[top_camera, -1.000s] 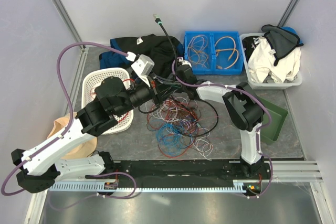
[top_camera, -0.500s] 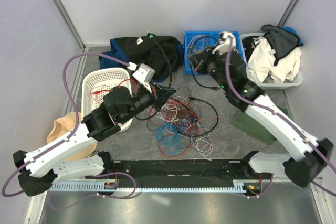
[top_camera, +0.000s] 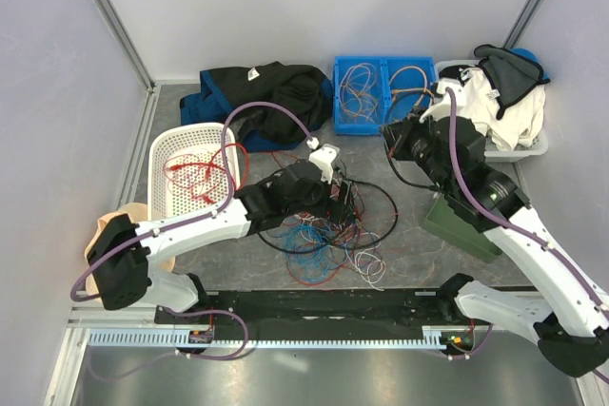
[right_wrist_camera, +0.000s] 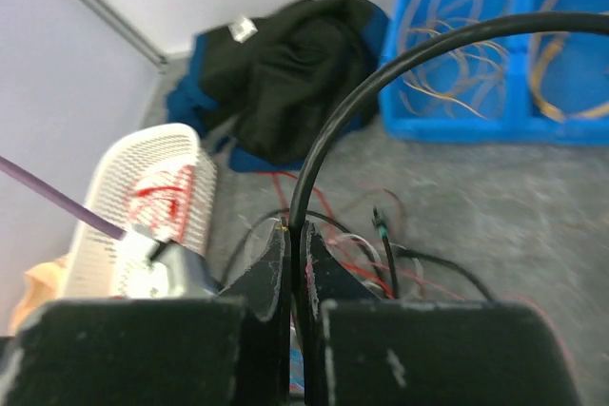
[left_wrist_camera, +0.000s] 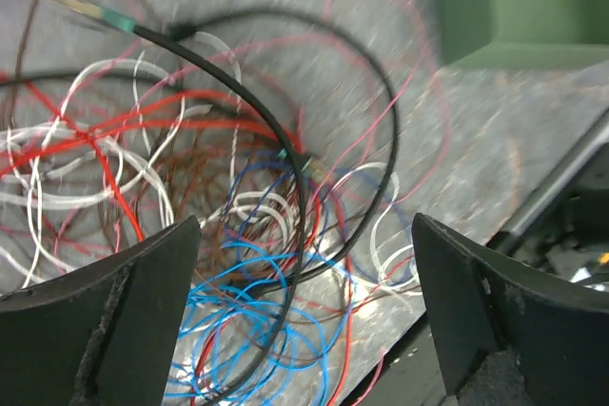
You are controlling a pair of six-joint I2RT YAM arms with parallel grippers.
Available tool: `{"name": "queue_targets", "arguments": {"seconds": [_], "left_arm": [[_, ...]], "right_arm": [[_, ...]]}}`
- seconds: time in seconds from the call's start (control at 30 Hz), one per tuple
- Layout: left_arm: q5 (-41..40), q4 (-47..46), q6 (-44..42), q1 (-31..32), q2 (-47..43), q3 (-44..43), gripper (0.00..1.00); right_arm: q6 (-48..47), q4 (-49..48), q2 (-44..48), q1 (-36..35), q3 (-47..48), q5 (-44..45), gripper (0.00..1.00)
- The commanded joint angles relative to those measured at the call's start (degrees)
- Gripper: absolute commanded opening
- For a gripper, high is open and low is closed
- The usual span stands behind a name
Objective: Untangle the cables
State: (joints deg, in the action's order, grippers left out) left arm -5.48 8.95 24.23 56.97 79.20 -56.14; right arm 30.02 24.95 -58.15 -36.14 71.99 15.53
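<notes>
The cables (top_camera: 324, 230) lie as a loose tangle of red, white, blue and brown wires on the grey table in front of the arm bases. My left gripper (top_camera: 344, 195) hangs over the tangle's upper part; its jaws stand wide apart with nothing between them (left_wrist_camera: 304, 306). Blue and red loops (left_wrist_camera: 247, 330) show under it. A thick black cable (right_wrist_camera: 381, 73) hangs clear of the pile, and my right gripper (right_wrist_camera: 300, 249) is shut on it. In the top view that gripper (top_camera: 390, 137) sits right of the tangle, near the blue bin.
A white basket (top_camera: 164, 154) with red wires stands at the left. A blue bin (top_camera: 385, 64) holding coiled wires is at the back. Dark clothing (top_camera: 257, 92) lies beside it. A white tub of cloth (top_camera: 533, 149) and a green tray (top_camera: 466, 225) are at the right.
My left gripper has opened and swung right and down over the tangle. My right arm has drawn back toward the right with the black cable still in its jaws.
</notes>
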Motion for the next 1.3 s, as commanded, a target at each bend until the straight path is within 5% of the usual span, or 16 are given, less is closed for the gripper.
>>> {"name": "queue_targets", "arguments": {"seconds": [0.0,0.23,0.5,0.77,1.27], "left_arm": [[-2.4,-3.3,3.5,0.0,-3.9,-1.8,1.0],[2.6,-27.5,3.6,0.0,-16.1,13.3,1.0],[2.5,-27.3,13.4,-0.1,-16.9,18.9,1.0],[0.5,-26.7,22.4,0.2,-20.1,26.7,1.0],[-1.1,-24.1,22.2,0.2,-25.1,30.7,1.0]], "right_arm": [[-2.0,5.9,5.3,0.0,-3.8,6.3,0.0],[-3.7,12.2,9.3,0.0,-7.5,17.0,0.0],[1.3,12.8,9.0,7.6,-17.5,20.5,0.0],[6.3,0.6,5.4,19.2,-26.7,15.4,0.0],[6.5,-7.1,-2.5,32.3,-30.4,6.5,0.0]]}}
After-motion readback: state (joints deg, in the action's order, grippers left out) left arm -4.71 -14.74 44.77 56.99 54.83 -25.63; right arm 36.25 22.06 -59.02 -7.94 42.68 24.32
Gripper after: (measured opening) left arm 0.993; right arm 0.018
